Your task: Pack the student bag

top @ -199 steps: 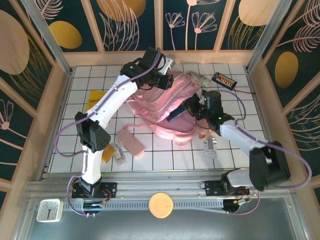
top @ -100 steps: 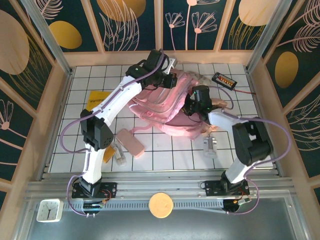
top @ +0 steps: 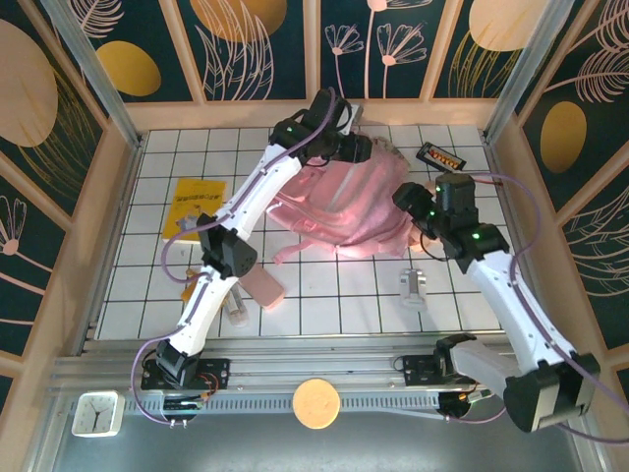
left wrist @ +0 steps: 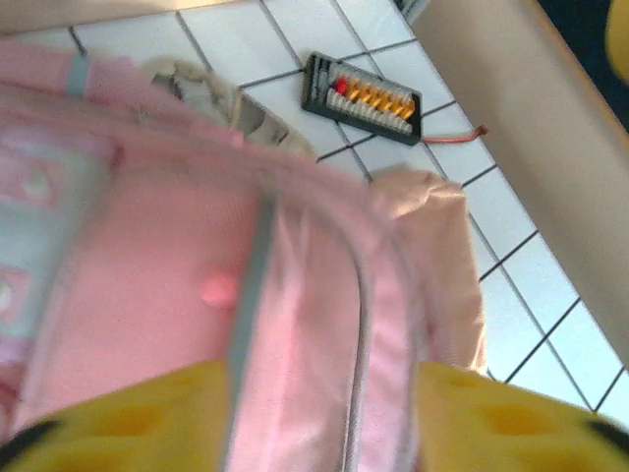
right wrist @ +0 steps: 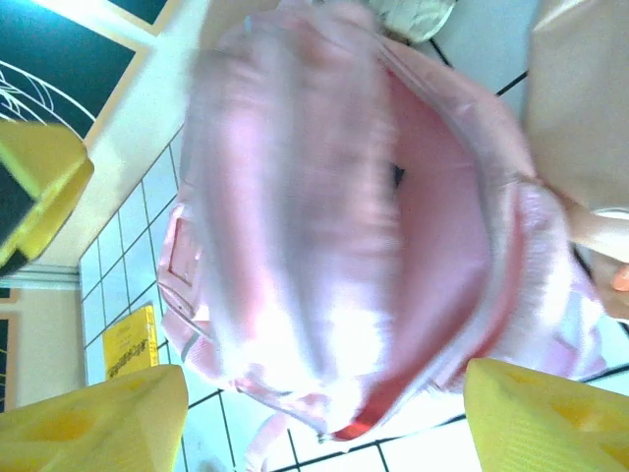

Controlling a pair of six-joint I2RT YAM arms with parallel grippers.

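You are holding your left fingers (left wrist: 108, 425) and right fingers (right wrist: 98, 418) spread over one student bag (top: 344, 202) lying far on the worktop (top: 324, 307).

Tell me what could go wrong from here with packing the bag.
The left claw and right claw are both open, so nothing holds the student bag; its mouth may slump shut. The connector board lies close to the bag's far side and could get dragged.

Left gripper (top: 361, 148), right gripper (top: 404, 198) opened, released student bag (top: 344, 205); bag slumped.
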